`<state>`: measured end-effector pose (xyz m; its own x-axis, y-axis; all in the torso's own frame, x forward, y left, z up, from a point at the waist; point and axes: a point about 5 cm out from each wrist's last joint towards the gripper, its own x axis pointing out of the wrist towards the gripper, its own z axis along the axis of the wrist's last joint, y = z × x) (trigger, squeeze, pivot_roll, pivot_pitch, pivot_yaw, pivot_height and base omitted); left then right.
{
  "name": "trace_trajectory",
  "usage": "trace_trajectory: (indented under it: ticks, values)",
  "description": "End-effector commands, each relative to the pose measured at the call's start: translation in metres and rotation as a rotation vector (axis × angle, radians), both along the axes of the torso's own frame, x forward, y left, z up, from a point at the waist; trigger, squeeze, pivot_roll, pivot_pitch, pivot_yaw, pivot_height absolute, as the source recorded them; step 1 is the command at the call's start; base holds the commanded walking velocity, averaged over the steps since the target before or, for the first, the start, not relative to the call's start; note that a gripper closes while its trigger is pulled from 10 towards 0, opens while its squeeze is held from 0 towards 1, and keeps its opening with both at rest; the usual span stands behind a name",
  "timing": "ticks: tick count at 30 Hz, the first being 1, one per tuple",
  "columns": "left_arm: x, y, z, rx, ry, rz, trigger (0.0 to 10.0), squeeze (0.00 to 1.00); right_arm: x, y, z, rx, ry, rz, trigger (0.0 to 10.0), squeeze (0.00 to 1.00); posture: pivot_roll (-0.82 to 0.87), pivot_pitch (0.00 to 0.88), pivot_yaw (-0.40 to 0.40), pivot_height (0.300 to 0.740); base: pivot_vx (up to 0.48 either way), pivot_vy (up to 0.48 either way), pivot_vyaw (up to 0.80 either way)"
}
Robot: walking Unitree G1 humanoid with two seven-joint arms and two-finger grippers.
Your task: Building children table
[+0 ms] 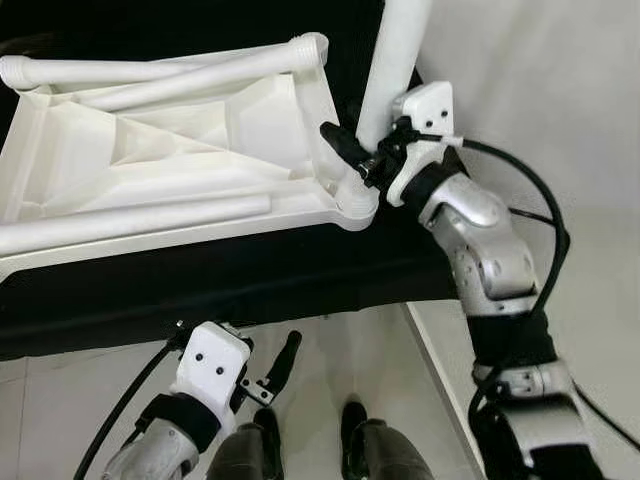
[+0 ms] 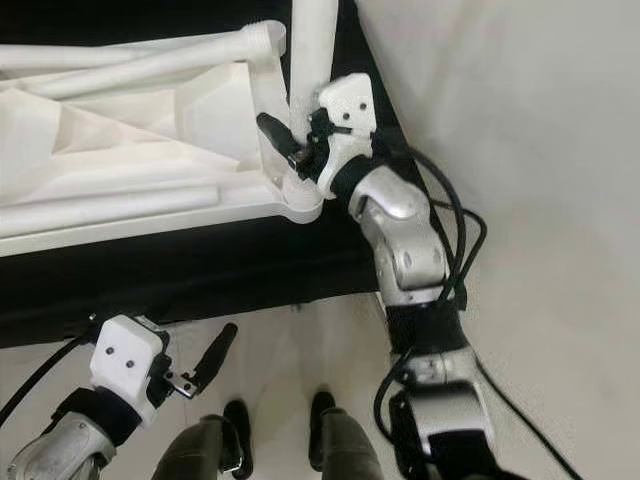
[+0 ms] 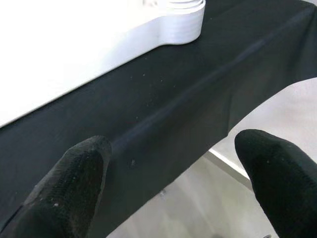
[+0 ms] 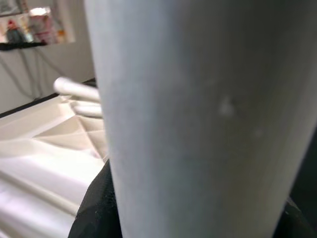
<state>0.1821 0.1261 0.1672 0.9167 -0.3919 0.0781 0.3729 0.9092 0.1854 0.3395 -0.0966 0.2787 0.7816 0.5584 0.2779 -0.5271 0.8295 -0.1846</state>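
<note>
The white tabletop lay upside down on a surface draped in black cloth, with loose legs resting across its ribbed underside. At its near right corner socket a white leg stood upright, and the right gripper had its fingers clamped around that leg just above the socket. The left gripper was just in front of the surface's near edge, fingers spread apart and holding nothing.
</note>
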Motion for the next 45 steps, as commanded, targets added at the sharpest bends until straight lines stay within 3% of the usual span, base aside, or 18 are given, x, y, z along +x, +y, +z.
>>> trace_trajectory:
  ticks: [1, 5, 11, 17, 23, 27, 33, 35, 36, 37, 39, 40, 41, 42, 44, 45]
  values:
    - [-0.002, 0.002, -0.005, 0.009, 0.021, 0.003, 10.0, 0.00, 0.006, -0.007, -0.066, -0.065, 0.308, -0.118, 10.0, 0.00, -0.06, 0.382, 0.022, 0.740, 0.000, 0.000, 0.00]
    - [-0.001, 0.002, -0.005, 0.012, 0.020, 0.001, 10.0, 0.00, 0.002, -0.007, -0.071, -0.036, 0.350, -0.251, 10.0, 0.00, -0.05, 0.378, 0.020, 0.740, 0.000, 0.000, 0.00]
    - [0.000, 0.002, -0.005, 0.015, 0.017, 0.006, 10.0, 0.00, -0.006, 0.000, -0.072, -0.062, 0.344, -0.322, 10.0, 0.00, -0.05, 0.374, 0.017, 0.740, 0.000, 0.000, 0.00]
    - [0.001, 0.004, -0.005, 0.020, 0.015, 0.010, 10.0, 0.00, -0.011, 0.006, -0.072, -0.078, 0.330, -0.324, 10.0, 0.00, -0.05, 0.371, 0.020, 0.740, 0.000, 0.000, 0.00]
    - [0.005, 0.005, -0.004, 0.029, 0.016, 0.001, 10.0, 0.00, -0.017, 0.020, -0.071, -0.085, 0.307, -0.194, 10.0, 0.00, -0.05, 0.361, 0.024, 0.740, 0.000, 0.000, 0.00]
    - [0.009, 0.008, -0.003, 0.017, 0.042, 0.010, 10.0, 0.00, -0.015, 0.018, -0.072, -0.092, 0.312, -0.201, 10.0, 0.00, -0.05, 0.349, 0.023, 0.740, 0.000, 0.000, 0.00]
    - [0.017, 0.015, 0.006, 0.029, -0.004, 0.052, 10.0, 0.00, -0.012, 0.014, -0.072, -0.098, 0.315, -0.218, 10.0, 0.00, -0.04, 0.341, 0.020, 0.740, 0.000, 0.000, 0.00]
    - [0.022, 0.018, 0.016, 0.023, -0.045, 0.065, 10.0, 0.00, -0.011, 0.013, -0.071, -0.099, 0.314, -0.220, 10.0, 0.00, -0.04, 0.334, 0.020, 0.740, 0.000, 0.000, 0.00]
    - [0.032, 0.021, 0.034, -0.010, -0.105, 0.073, 10.0, 0.00, -0.009, 0.013, -0.071, -0.099, 0.312, -0.222, 10.0, 0.00, -0.04, 0.329, 0.018, 0.740, 0.000, 0.000, 0.00]
    - [0.032, 0.021, 0.034, -0.010, -0.105, 0.073, 10.0, 0.00, -0.009, 0.013, -0.071, -0.099, 0.312, -0.222, 10.0, 0.00, -0.04, 0.329, 0.018, 0.740, 0.000, 0.000, 0.00]
    - [0.047, 0.023, 0.078, -0.071, -0.242, 0.032, 10.0, 0.00, -0.007, 0.015, -0.071, -0.097, 0.310, -0.222, 10.0, 0.00, -0.04, 0.315, 0.022, 0.740, 0.000, 0.000, 0.00]
    - [0.052, 0.021, 0.102, -0.094, -0.307, -0.040, 10.0, 0.00, -0.007, 0.016, -0.071, -0.094, 0.309, -0.218, 10.0, 0.00, -0.04, 0.309, 0.023, 0.740, 0.000, 0.000, 0.00]
    - [0.052, 0.021, 0.102, -0.094, -0.307, -0.040, 10.0, 0.00, -0.007, 0.016, -0.071, -0.094, 0.309, -0.218, 10.0, 0.00, -0.04, 0.309, 0.023, 0.740, 0.000, 0.000, 0.00]
    - [0.055, 0.018, 0.118, -0.108, -0.346, -0.099, 10.0, 0.00, -0.007, 0.018, -0.071, -0.092, 0.309, -0.214, 10.0, 0.00, -0.04, 0.307, 0.024, 0.740, 0.000, 0.000, 0.00]
    - [0.055, 0.018, 0.118, -0.108, -0.346, -0.099, 10.0, 0.00, -0.007, 0.018, -0.071, -0.092, 0.309, -0.214, 10.0, 0.00, -0.04, 0.307, 0.024, 0.740, 0.000, 0.000, 0.00]
    - [0.056, 0.016, 0.133, -0.116, -0.375, -0.171, 10.0, 0.00, -0.007, 0.019, -0.071, -0.090, 0.309, -0.209, 10.0, 0.00, -0.04, 0.299, 0.027, 0.740, 0.000, 0.000, 0.00]
